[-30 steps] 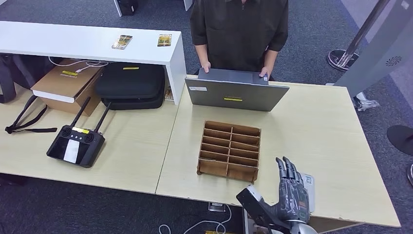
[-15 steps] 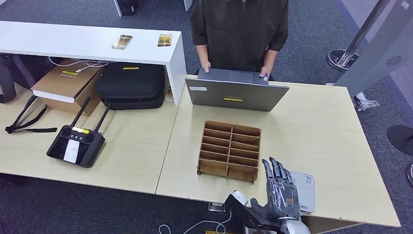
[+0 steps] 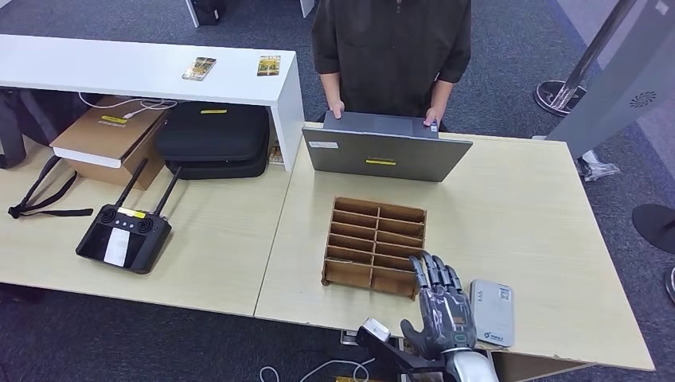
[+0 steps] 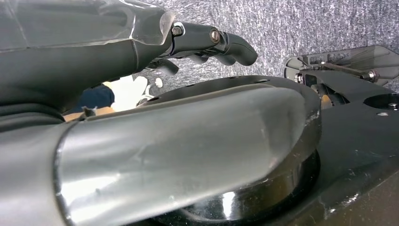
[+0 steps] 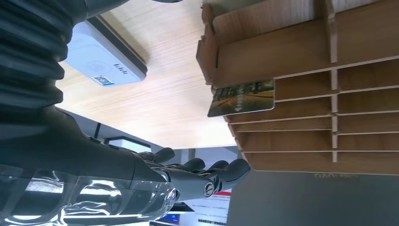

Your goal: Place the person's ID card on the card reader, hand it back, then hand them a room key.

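My right hand (image 3: pixel 439 306) hovers open over the table's near edge, fingers spread and empty, between the wooden slotted rack (image 3: pixel 376 245) and the white card reader (image 3: pixel 491 313). Its fingertips reach the rack's near right corner. In the right wrist view the hand (image 5: pixel 117 160) holds nothing, the card reader (image 5: pixel 106 56) lies bare on the table, and a picture-printed card (image 5: pixel 242 98) stands in one slot of the rack (image 5: pixel 301 61). My left hand (image 4: pixel 94 56) hangs by my body over grey carpet, fingers loosely bent and empty.
A person (image 3: pixel 390 48) stands behind the table with both hands on the top edge of a grey laptop (image 3: pixel 384 151). Two cards (image 3: pixel 199 68) (image 3: pixel 269 65) lie on the white shelf. A black controller (image 3: pixel 123 237), a black case (image 3: pixel 213 137) and a cardboard box (image 3: pixel 107 135) occupy the left table.
My right hand has slid left, off the card reader and toward the rack's corner, uncovering the reader. The person and the laptop have not moved.
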Controlling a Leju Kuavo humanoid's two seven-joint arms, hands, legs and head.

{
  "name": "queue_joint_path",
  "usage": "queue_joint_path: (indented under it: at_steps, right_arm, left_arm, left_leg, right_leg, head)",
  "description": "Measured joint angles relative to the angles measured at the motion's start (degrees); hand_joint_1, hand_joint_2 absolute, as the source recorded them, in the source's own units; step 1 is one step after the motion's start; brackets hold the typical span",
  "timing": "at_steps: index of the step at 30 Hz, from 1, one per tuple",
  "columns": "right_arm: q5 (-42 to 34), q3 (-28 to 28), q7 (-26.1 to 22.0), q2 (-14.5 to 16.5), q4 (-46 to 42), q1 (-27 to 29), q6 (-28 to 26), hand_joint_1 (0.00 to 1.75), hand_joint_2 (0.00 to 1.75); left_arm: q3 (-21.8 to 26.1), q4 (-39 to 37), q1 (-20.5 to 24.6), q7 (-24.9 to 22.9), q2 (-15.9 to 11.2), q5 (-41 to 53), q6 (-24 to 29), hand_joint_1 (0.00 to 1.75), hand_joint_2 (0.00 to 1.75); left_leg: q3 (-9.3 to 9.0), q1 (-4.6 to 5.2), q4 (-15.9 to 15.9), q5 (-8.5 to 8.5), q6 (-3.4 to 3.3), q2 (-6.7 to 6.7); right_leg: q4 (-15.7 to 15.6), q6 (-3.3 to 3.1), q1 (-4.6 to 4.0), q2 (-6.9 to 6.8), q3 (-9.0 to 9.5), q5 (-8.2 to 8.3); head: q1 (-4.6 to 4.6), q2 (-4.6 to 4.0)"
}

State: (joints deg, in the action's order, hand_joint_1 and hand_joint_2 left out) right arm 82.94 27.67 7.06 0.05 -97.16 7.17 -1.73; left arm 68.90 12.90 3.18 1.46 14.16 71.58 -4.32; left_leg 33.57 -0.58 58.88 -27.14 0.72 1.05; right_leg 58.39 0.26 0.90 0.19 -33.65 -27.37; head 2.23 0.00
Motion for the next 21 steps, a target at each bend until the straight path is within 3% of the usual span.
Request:
queue_joint_path:
  at_steps: [9,21]
  right_arm:
    - [0.35,1.01,-3.64,1.08,3.81,-3.65,-0.74,0.00,1.75]
    - [-0.31,1.39,-4.77,2.80,7.78,-7.56,-1.02,0.00,1.75]
  left_arm:
    - [-0.13,0.00,0.01,0.22,-0.03,0.49,-0.35,0.00,0.00]
    - [-0.67,0.00,0.01,0.38,-0.26,1.42,-0.62,0.00,0.00]
  left_leg:
    - [0.00,0.00,0.00,0.00,0.00,0.00]
    - [0.00,0.00,0.00,0.01,0.00,0.00]
  right_leg:
    - [0.00,0.00,0.00,0.00,0.00,0.00]
    - [0.00,-0.01,0.00,0.00,0.00,0.00]
  head:
    - [0.01,0.00]
    - [0.00,0.00]
